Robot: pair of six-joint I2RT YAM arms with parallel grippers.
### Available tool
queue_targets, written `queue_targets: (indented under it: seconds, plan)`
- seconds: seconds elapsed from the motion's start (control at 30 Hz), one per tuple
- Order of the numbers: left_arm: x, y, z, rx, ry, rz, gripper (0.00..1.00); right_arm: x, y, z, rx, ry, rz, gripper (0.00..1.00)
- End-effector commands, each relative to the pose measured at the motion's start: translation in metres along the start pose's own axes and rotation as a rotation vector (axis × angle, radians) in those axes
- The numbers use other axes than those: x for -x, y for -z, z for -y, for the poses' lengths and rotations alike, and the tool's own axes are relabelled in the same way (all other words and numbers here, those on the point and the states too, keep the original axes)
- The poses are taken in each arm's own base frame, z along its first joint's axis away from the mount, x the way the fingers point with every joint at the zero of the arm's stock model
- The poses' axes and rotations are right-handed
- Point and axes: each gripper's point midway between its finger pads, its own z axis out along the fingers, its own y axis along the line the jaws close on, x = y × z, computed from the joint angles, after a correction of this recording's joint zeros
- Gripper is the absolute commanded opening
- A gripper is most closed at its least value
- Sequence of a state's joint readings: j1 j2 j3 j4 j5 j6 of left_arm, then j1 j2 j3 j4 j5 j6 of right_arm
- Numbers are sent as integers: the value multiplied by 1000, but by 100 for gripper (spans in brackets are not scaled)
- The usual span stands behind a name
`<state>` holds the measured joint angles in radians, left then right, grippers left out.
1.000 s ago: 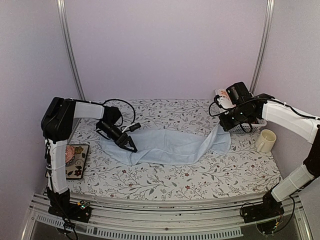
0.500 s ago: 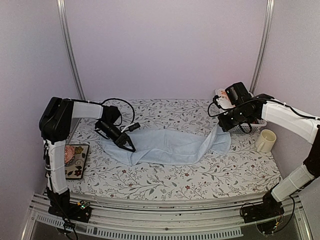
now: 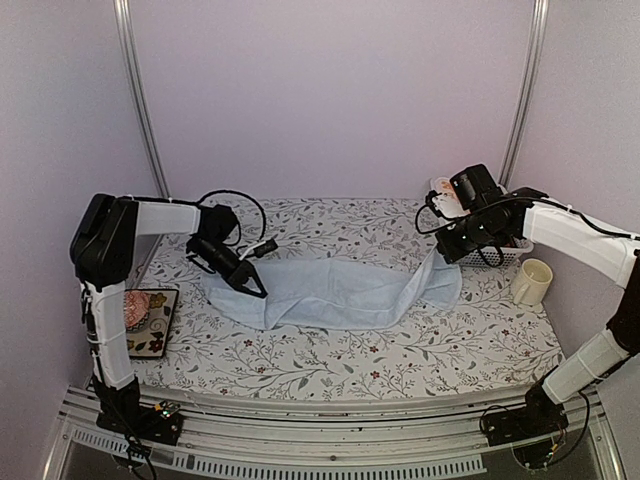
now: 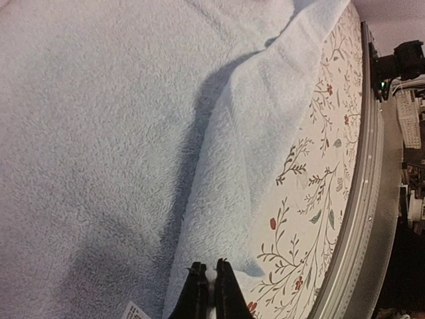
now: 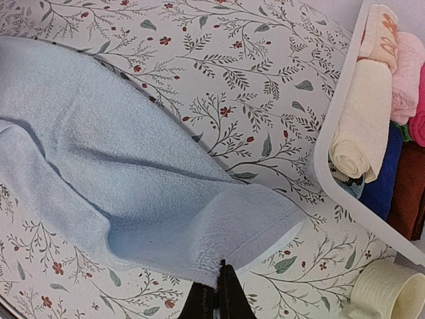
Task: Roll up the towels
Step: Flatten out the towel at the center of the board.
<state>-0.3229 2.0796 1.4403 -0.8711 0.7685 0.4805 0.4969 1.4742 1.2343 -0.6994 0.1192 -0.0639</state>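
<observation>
The light blue towel (image 3: 340, 290) lies spread lengthwise across the middle of the flowered table. My left gripper (image 3: 256, 290) is at its left end, shut on a pinch of the towel's edge (image 4: 219, 199), with the jaws (image 4: 207, 272) pressed together on the fabric. At the towel's right end, my right gripper (image 3: 440, 254) is shut on the hem and holds that corner a little off the table. In the right wrist view the towel (image 5: 99, 146) folds up into the right gripper (image 5: 221, 271). A cream towel (image 5: 362, 126) lies rolled in the basket.
A white basket (image 5: 330, 166) at the back right also holds pink, dark blue and maroon cloths. A cream cup (image 3: 531, 281) stands near the right edge. A patterned tray (image 3: 148, 318) sits at the left edge. The table's front rail (image 4: 362, 219) runs well in front of the left gripper.
My left gripper has closed on the towel's left edge and shifted slightly left. The right arm and its end of the towel have not moved.
</observation>
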Motion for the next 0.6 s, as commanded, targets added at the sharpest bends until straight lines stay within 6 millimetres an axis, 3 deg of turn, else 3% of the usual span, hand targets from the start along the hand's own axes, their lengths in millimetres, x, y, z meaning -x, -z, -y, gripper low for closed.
queue_targets:
  seconds: [0.0, 0.13, 0.3, 0.43, 0.57]
  plan:
    - [18, 25, -3, 81, -39, 64, 0, 15, 8, 0, -3, -1, 31, 3]
    - [44, 57, -22, 213, -21, 149, 0, 37, 17, 10, -35, -6, 84, 3]
    - [97, 129, -31, 421, -33, 335, 0, 72, 24, 48, -84, -66, 159, 2]
    - [137, 184, -17, 502, -62, 513, 0, 94, 32, 69, -116, -82, 206, 2]
    - [158, 236, 1, 593, -72, 677, 0, 116, 55, 71, -111, -51, 296, 2]
